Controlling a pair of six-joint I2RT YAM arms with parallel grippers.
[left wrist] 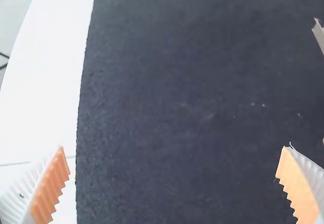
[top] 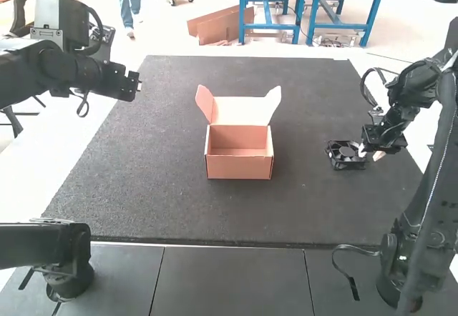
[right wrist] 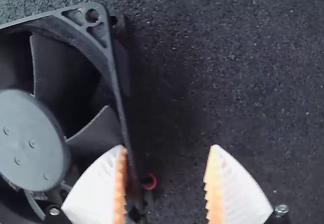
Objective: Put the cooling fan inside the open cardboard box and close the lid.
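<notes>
A black cooling fan lies flat on the dark mat, to the right of an open cardboard box whose lid stands up at the back. My right gripper is down at the fan's right edge, closing. In the right wrist view the fan's frame runs between the fingers, one orange-padded finger over the blades, the other on the mat side, and the right gripper straddles the frame. My left gripper hangs above the mat's far left, open over bare mat.
The dark mat covers most of the table, with a white table strip along its left edge. A corner of the box flap shows in the left wrist view. Room is free around the box on the left and front.
</notes>
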